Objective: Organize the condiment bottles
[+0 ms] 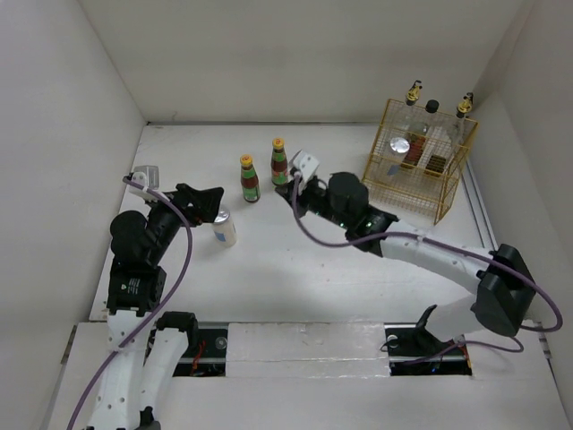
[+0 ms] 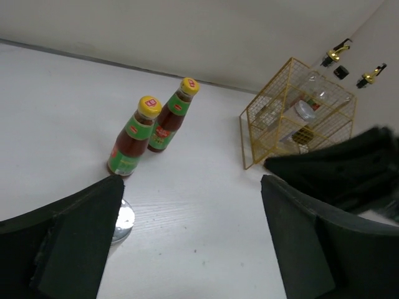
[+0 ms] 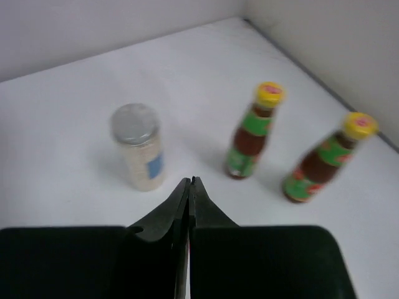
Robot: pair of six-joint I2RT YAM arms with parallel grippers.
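My left gripper (image 1: 218, 204) stands spread wide, its two dark fingers (image 2: 81, 230) filling the lower corners of the left wrist view with bare table (image 1: 295, 269) between them. The white shaker (image 1: 225, 227) stands upright just beside that gripper. From the wrist I get only a slice of its silver top (image 2: 122, 221), the rest being cut off behind the left-hand finger, and I cannot tell whether the finger touches it.

My right gripper (image 1: 297, 188) is pressed together on nothing, the fingertips (image 3: 189, 185) meeting in a thin seam. It sits just beside the rear red-sauce bottle (image 1: 279, 163). The front red-sauce bottle (image 1: 250, 179) stands a little further towards the left arm. Both are upright, near each other but apart, between the two grippers. In the right wrist view they are blurred, labels unreadable.

Far right, by the back wall, the yellow wire rack (image 1: 443, 193) holds the remaining bottles. Above its rim I can pick out a gold-capped bottle (image 1: 413, 91), a black-capped bottle (image 1: 431, 107) and a second gold-capped bottle (image 1: 463, 107). Behind the mesh there is a silver lid (image 1: 400, 144) and some darker shapes, too small and too barred by wire for me to sort into compartments
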